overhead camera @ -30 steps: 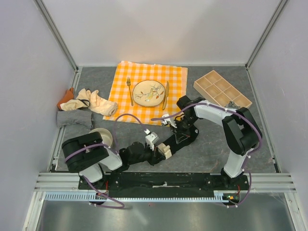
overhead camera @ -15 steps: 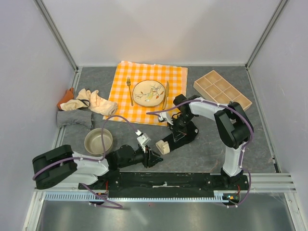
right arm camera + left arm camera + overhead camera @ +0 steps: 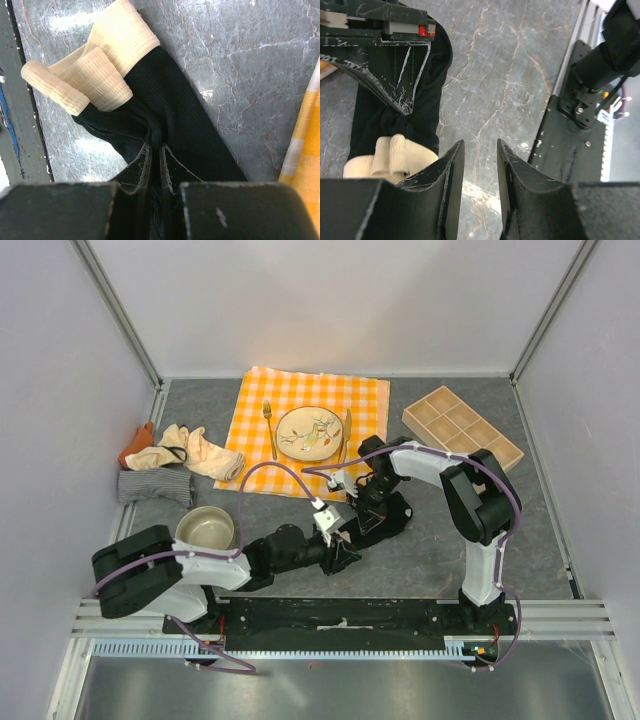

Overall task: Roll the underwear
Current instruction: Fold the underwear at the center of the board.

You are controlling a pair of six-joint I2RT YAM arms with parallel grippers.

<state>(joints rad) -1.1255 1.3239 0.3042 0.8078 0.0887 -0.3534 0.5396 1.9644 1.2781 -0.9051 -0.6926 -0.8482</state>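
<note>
Working the black underwear: stretched long on the grey surface, centre of the scene, just beside the near-right corner of the checked tablecloth. Cream band at the near-left end, doubled over into two loose folds, not a tight roll yet.

Expect thin ribbed knit: light, limp, no stiffness, likely to bunch and drag rather than slide clean. Band thicker and springier, probably uncurls if released. Nothing fragile. Little slip risk on cloth; bigger risk is catching one layer only.

Right hand nearly closed, pinching a small ridge of black fabric mid-length and pinning it down. Left hand with jaws part-way apart, nothing between them, over bare surface just beside the cream band.

Best hold, as a judgement: take the folded band through its full thickness with the left hand and roll toward the pinned end, using the right pinch as anchor for tension. Avoid grabbing the thin black body alone; would only stretch.

Further out: other underwear heaped at far left, well apart from both hands: striped grey pair, cream pairs, orange one. Metal bowl near left, plate on the tablecloth, compartment tray far right.
</note>
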